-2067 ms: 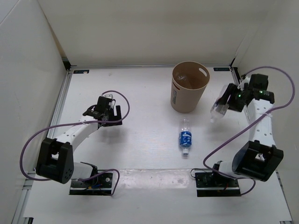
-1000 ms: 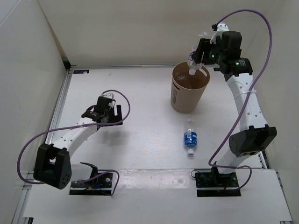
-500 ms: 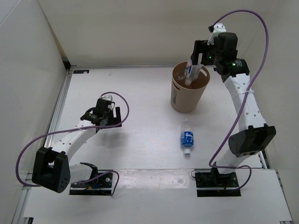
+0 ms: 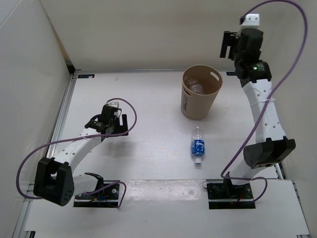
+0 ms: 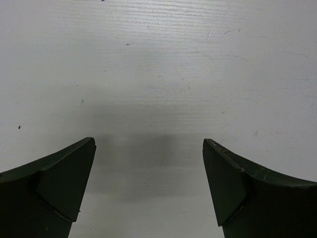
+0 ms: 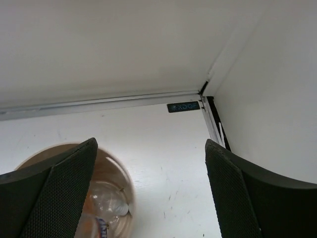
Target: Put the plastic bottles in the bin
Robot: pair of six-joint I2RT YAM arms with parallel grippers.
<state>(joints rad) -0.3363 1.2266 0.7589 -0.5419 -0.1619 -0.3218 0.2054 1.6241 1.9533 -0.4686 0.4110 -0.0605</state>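
Underneath everything lies the white table (image 4: 148,94), walled in by pale panels on three sides.

The right arm (image 4: 262,109) stretches tall from its base, its wrist raised high near the back wall, above and to the right of the bin. The left arm (image 4: 74,144) lies low and bent over the left half of the table, well apart from the bin.

The tan round bin (image 4: 198,106) stands upright toward the back of the table, right of centre, with a small label on its side and an oval cut-out near the rim.

The right gripper (image 4: 229,44) has its jaws spread wide with nothing between them; its wrist view looks down at the bin's mouth and the table's back corner. The left gripper (image 4: 113,120) hangs just above bare table, jaws likewise wide apart and holding nothing.

A clear bottle (image 4: 197,88) rests inside the bin, and the right wrist view shows something orange (image 6: 91,201) beside it down there. One blue-labelled bottle (image 4: 197,146) lies on its side on the table, near the bin on the arms' side, untouched by either gripper.
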